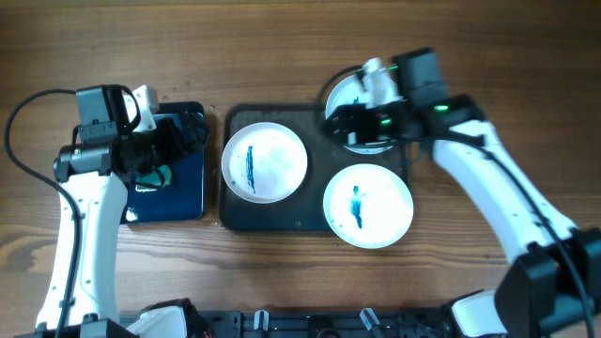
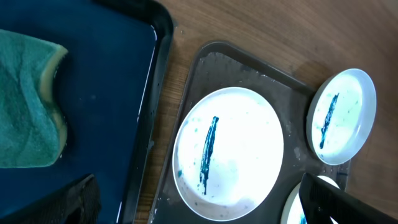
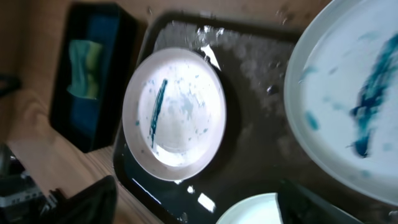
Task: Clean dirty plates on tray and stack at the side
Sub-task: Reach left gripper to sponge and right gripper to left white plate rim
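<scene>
Three white plates with blue streaks lie on the large dark tray (image 1: 315, 122): one at the left (image 1: 264, 161), one at the front right (image 1: 368, 205), one at the back right (image 1: 349, 101), partly hidden under my right gripper (image 1: 347, 124). That gripper is open and empty above the back-right plate's near edge. In the right wrist view the back-right plate (image 3: 354, 106) fills the right side and the left plate (image 3: 174, 115) lies ahead, with the open right gripper (image 3: 205, 208) at the bottom edge. My left gripper (image 1: 183, 133) is open and empty over the small tray. It also shows in the left wrist view (image 2: 205, 211).
A smaller dark blue tray (image 1: 183, 188) at the left holds a green sponge (image 2: 28, 102). Bare wooden table (image 1: 282, 47) surrounds both trays. The large tray's rim (image 2: 205, 62) runs close beside the small tray's edge (image 2: 158, 74).
</scene>
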